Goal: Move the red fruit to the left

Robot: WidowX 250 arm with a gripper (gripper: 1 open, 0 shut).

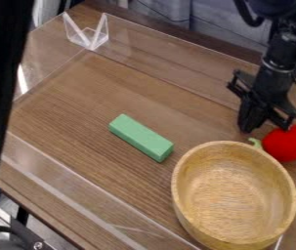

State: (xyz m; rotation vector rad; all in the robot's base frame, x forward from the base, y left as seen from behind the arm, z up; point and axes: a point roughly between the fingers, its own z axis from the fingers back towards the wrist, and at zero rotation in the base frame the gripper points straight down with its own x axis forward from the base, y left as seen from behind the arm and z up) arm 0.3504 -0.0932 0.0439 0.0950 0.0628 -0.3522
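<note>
No txt readable anywhere.
</note>
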